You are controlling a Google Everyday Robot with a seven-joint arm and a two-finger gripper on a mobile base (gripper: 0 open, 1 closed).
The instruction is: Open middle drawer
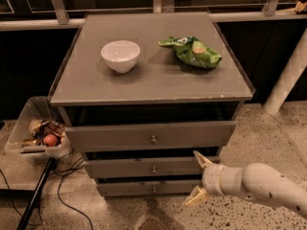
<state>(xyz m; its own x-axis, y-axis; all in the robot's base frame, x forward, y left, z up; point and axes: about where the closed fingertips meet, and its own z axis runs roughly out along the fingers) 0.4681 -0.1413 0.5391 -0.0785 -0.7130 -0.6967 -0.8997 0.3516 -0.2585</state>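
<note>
High front view, end effector low-right

A white bowl stands empty at 10 o'clock on the grey cabinet top, a crumpled green snack bag lying well apart at 2 o'clock. At 9 o'clock from the cabinet, a clear plastic bin on the floor holds wrappers and a round red item. Black cables trail over the speckled floor at 7 o'clock beside a slanting black pole. A white post leans at 3 o'clock
</note>
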